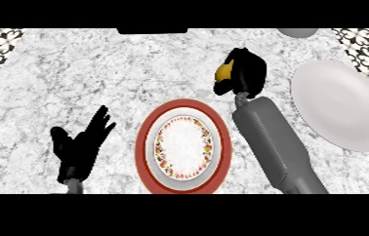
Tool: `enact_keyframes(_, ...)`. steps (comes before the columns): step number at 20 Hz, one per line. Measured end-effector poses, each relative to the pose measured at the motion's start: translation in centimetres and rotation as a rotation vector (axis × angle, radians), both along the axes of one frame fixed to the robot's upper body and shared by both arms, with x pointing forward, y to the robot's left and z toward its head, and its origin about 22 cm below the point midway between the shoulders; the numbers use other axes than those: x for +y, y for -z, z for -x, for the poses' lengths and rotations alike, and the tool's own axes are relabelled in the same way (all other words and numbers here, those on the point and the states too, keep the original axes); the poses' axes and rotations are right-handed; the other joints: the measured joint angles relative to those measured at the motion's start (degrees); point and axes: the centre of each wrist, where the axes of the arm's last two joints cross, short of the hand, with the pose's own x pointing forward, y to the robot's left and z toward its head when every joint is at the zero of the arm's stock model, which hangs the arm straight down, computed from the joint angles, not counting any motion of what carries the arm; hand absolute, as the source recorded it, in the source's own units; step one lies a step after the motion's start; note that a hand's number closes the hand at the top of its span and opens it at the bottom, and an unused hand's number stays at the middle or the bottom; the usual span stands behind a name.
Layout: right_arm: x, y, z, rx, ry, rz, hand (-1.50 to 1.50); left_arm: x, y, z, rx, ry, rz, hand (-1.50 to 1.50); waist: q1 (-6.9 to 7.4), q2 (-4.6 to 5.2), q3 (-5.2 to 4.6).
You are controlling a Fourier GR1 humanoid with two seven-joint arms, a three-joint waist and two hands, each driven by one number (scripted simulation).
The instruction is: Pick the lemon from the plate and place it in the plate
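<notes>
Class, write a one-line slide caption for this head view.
Right robot hand holds the lemon above the counter, between red-rimmed plate and white plate; left robot hand rests open.

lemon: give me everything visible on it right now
Only a small yellow patch of the lemon shows, smooth and rounded, peeking out at the left side of the right hand. The hand's black fingers curl round it and hide the rest, so its full shape and tilt cannot be told. It sits above the marbled counter, up and to the right of the red-rimmed plate and left of the white plate, over neither one.
</notes>
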Motion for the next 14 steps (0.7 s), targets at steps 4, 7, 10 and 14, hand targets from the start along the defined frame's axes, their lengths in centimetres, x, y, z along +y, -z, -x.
enact_keyframes(4, 0.1, -2.0, -1.3, -0.154, 0.257, -0.010, 1.50, -0.5, -0.2, -0.3, -0.007, 0.023, 0.005, 0.00, 1.38, 0.24, -0.08)
enact_keyframes(7, 0.0, -2.8, -1.8, -0.256, 0.360, 0.006, 1.50, -0.6, -0.3, -0.4, -0.003, 0.034, 0.004, 0.00, 1.86, 0.27, -0.09)
enact_keyframes(10, -0.6, -3.1, -2.1, -0.330, 0.429, 0.024, 1.50, -0.8, -0.1, -0.4, -0.005, 0.033, 0.001, 0.00, 1.91, 0.28, -0.01)
enact_keyframes(14, -2.6, -3.1, -2.1, -0.421, 0.511, 0.008, 1.50, -0.9, -0.2, -0.4, 0.001, 0.029, -0.002, 0.00, 1.64, 0.25, 0.08)
